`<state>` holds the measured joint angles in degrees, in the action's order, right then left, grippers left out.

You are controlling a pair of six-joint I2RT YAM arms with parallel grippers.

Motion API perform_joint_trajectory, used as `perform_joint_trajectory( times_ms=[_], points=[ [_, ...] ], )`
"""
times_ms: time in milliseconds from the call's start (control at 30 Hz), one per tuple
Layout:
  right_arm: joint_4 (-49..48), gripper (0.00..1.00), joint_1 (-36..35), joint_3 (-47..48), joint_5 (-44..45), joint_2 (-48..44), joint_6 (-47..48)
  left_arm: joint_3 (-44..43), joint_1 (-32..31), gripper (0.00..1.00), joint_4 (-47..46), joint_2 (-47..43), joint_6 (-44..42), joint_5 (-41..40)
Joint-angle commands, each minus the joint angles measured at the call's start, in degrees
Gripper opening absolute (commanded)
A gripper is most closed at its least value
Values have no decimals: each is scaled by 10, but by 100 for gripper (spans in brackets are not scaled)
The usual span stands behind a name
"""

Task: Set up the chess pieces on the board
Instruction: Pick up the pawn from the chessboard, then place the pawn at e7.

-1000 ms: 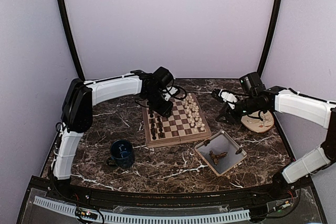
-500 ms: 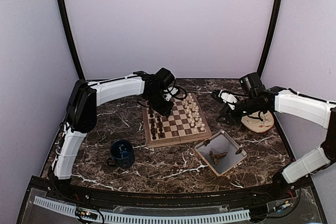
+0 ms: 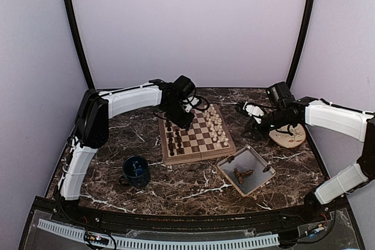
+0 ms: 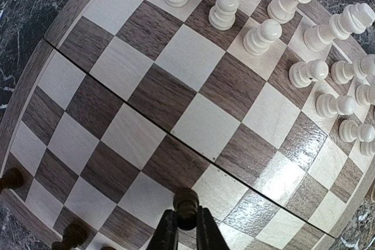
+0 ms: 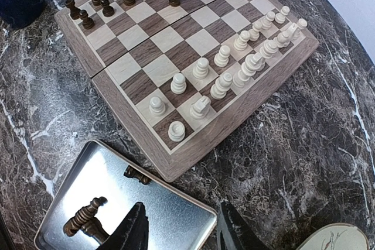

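Few dark pieces [image 3: 241, 174] in tray [image 3: 256, 161], mug [image 3: 136, 171] near board [image 3: 199, 139]

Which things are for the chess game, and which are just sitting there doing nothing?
For the job:
board
cream pieces
dark pieces standing on the board
spare dark pieces in the grey tray
dark piece held in the left gripper

Just lying about:
blue mug
round plate

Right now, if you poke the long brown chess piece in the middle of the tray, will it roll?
Probably a little. The brown piece lies on its side and looks round, so it may roll. The tray looks smooth and shiny, so it could slide too.
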<state>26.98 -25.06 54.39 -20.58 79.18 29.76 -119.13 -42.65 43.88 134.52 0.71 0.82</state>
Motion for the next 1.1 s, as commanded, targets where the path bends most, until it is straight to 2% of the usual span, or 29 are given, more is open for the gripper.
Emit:
perform_joint_trajectory(
  times_ms=[0, 467, 1067],
  points=[
    [-6, 41, 4, -5, 4, 5, 4, -26, -1, 10, 23, 1, -3, -4],
    [-5, 41, 4, -5, 5, 9, 5, -43, 3, 9, 84, -18, -20, -76],
    [-1, 41, 4, -3, 3, 17, 6, -23, 7, 9, 97, -28, -20, -129]
  ],
)
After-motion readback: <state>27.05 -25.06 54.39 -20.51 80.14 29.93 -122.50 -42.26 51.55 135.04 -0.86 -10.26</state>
